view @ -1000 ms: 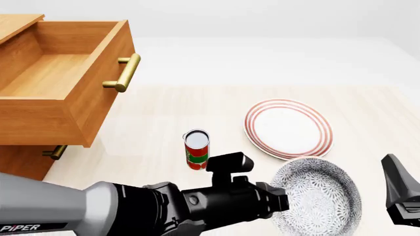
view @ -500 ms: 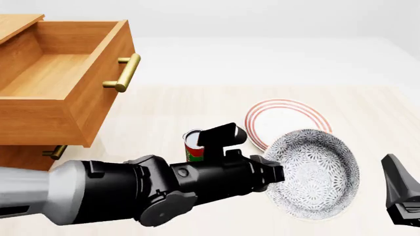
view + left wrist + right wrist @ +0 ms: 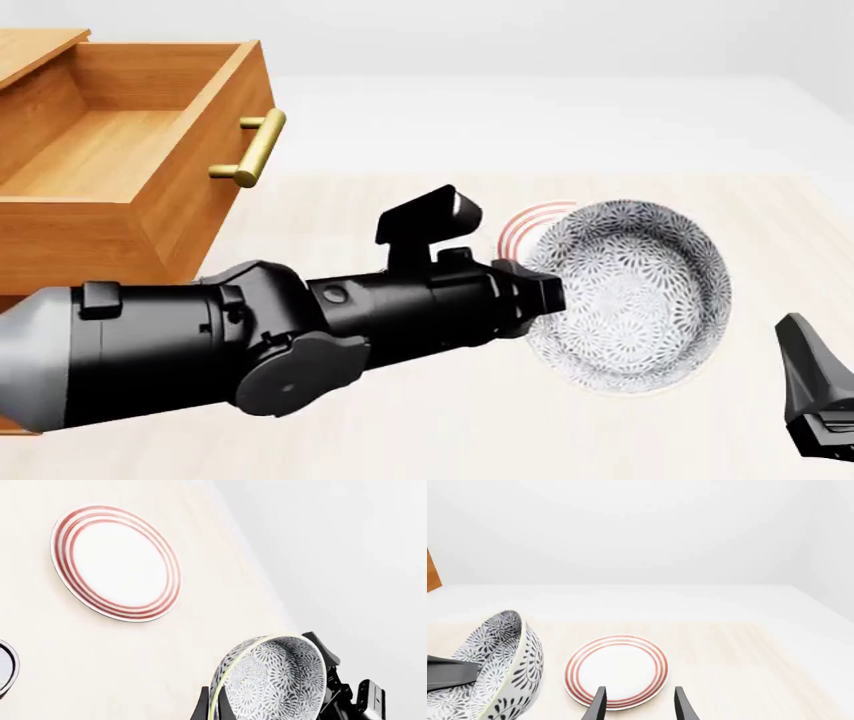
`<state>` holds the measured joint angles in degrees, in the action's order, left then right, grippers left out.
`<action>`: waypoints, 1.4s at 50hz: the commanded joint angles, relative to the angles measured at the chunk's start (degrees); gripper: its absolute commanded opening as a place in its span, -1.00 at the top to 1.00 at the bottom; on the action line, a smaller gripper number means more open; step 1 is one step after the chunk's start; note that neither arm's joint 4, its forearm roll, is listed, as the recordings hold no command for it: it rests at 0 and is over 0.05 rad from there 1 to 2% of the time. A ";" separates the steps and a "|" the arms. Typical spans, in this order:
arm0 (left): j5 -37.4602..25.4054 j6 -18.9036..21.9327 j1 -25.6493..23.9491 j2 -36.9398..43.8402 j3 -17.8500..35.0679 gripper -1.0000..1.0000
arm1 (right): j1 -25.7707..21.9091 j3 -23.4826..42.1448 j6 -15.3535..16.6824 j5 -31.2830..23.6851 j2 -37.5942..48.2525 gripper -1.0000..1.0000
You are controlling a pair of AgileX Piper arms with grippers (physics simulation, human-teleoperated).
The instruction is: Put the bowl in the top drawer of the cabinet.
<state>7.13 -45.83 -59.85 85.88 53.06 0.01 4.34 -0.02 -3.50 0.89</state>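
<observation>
— Front view: how is your left arm sitting?
— It is reaching rightward over the pale table (image 3: 400,440), its left gripper (image 3: 545,293) pinching the rim of the patterned grey-and-white bowl (image 3: 627,290), tilted in the air, well right of the open light-brown wooden top drawer (image 3: 120,150).
— Left wrist view?
— You are clamping the bowl's wall between the fingers (image 3: 333,690); the red-ringed white plate (image 3: 115,563) is lying below.
— Right wrist view?
— Your right gripper (image 3: 637,703) is gaping, holding nothing, to the right of the plate.
</observation>
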 commanded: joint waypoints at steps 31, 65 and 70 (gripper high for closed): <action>-11.66 5.39 2.66 -6.24 9.83 1.00 | 0.00 0.01 0.00 -0.19 -0.18 -1.00; -25.73 12.27 7.18 -9.77 21.49 1.00 | 0.00 0.00 0.00 0.14 0.14 -1.00; -26.69 12.38 7.75 -10.00 22.24 1.00 | 0.01 0.01 -0.01 -0.20 -0.20 -1.00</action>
<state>-17.01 -34.84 -53.31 76.58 72.74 0.01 4.34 -0.02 -3.53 0.86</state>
